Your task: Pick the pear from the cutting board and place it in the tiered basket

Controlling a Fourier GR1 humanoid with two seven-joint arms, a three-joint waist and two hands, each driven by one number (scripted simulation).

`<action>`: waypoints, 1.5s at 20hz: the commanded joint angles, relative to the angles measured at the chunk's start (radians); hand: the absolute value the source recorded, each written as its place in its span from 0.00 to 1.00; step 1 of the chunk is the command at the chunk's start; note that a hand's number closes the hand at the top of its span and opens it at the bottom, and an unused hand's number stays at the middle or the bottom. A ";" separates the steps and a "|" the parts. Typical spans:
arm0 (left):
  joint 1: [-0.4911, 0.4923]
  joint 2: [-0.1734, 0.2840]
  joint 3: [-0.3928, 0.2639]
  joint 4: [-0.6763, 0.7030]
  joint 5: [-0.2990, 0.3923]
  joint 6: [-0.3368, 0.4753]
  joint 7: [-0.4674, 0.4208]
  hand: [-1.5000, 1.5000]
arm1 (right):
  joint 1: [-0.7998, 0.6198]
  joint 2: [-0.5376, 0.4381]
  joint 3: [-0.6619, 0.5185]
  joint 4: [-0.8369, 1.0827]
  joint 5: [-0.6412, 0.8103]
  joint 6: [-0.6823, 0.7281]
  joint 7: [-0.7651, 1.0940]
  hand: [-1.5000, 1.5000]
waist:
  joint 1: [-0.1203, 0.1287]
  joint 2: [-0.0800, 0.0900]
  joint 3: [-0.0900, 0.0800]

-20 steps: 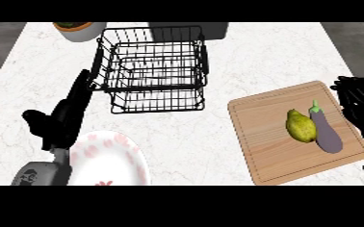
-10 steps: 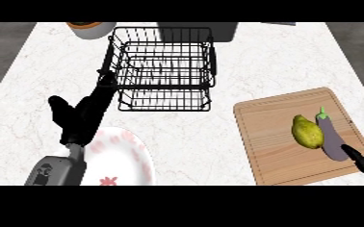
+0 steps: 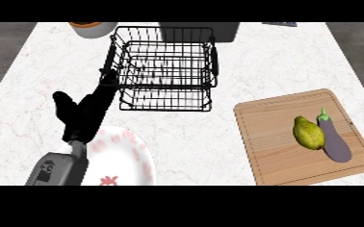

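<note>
One hand of mine showed, my left hand (image 3: 84,115), open with fingers straight, pointing far toward the left side of the tiered basket (image 3: 165,69), its fingertips at the basket's wire wall. My right hand was out of sight. Near my left forearm lay a white plate (image 3: 131,161) with pink marks. On the cutting board (image 3: 274,139) at the right, the pear (image 3: 308,132) lay just beside an eggplant (image 3: 334,141), well apart from the basket.
</note>
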 commanded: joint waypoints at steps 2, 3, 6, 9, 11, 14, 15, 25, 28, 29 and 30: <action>-0.006 -0.016 -0.019 -0.013 -0.004 -0.009 0.004 0.50 | -0.017 -0.142 0.062 -0.200 0.077 -0.022 0.382 0.00 | 0.016 0.000 0.001; -0.002 -0.008 -0.013 -0.024 0.006 -0.010 0.036 0.50 | -0.040 -0.157 0.079 -0.235 0.088 -0.026 0.461 0.00 | 0.023 0.000 0.001; 0.006 0.007 -0.004 0.004 0.004 -0.046 -0.012 0.50 | -0.149 -0.190 0.096 -0.320 0.030 0.010 0.695 0.00 | 0.031 0.003 0.003; -0.013 -0.028 -0.019 -0.057 -0.006 -0.008 0.047 0.50 | -0.235 -0.114 0.197 -0.348 0.091 -0.020 0.798 0.00 | 0.029 0.002 0.005; -0.015 -0.013 0.003 0.028 0.001 -0.058 -0.010 0.50 | -0.328 -0.110 0.237 -0.316 0.119 -0.005 0.888 0.00 | 0.032 0.004 0.005; -0.017 -0.030 -0.002 0.007 -0.020 -0.024 0.008 0.50 | -0.333 -0.058 0.350 -0.310 0.244 -0.024 0.967 0.00 | 0.030 0.003 0.005; 0.003 0.004 0.025 0.014 0.000 -0.074 -0.028 0.50 | -0.361 -0.090 0.308 -0.287 0.204 0.042 0.986 0.00 | 0.027 0.003 0.005; 0.021 -0.026 0.025 -0.076 -0.010 -0.057 0.056 0.50 | -0.349 0.053 0.365 -0.215 0.284 0.103 0.999 0.00 | 0.016 -0.001 0.006; -0.033 -0.032 0.061 0.003 -0.016 -0.055 0.040 0.50 | -0.340 0.117 0.400 -0.155 0.359 0.090 0.958 0.00 | 0.013 0.001 0.006; 0.011 -0.038 0.033 -0.070 -0.028 -0.053 0.069 0.50 | -0.323 0.129 0.388 -0.188 0.388 0.081 0.982 0.00 | 0.014 -0.001 0.006; -0.005 -0.071 0.025 0.009 -0.062 -0.031 -0.010 0.50 | -0.276 0.134 0.417 -0.230 0.434 0.050 0.990 0.00 | 0.009 0.000 0.006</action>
